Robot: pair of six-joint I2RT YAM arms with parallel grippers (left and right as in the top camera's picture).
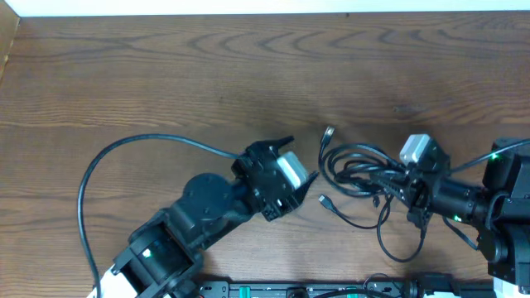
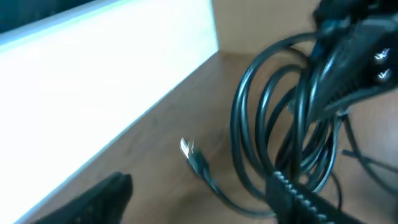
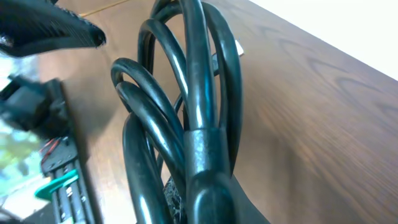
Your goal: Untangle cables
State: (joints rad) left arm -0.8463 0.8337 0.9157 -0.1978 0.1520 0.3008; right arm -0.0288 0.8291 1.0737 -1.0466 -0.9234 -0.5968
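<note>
Black cables (image 1: 358,165) are hanging bunched over the tabletop's (image 1: 166,74) front-right, right gripper (image 1: 389,186) at the bunch. Nothing is looking separated yet. The back and left are offering bare room.

Left wrist: left gripper (image 2: 199,186) is standing spread and empty, a loose plug (image 2: 188,149) hanging ahead.

Right wrist: the jaws are pinching the coil's loops together.

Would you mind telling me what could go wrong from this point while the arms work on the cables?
1. The right jaws clamp several loops of the cables at once, so pulling may tighten the tangle instead of freeing a strand.
2. The left jaws stand open, holding nothing, close to them; closing there may catch more than one strand.
3. The loose loop hangs beside the right arm and could snag on it.
</note>
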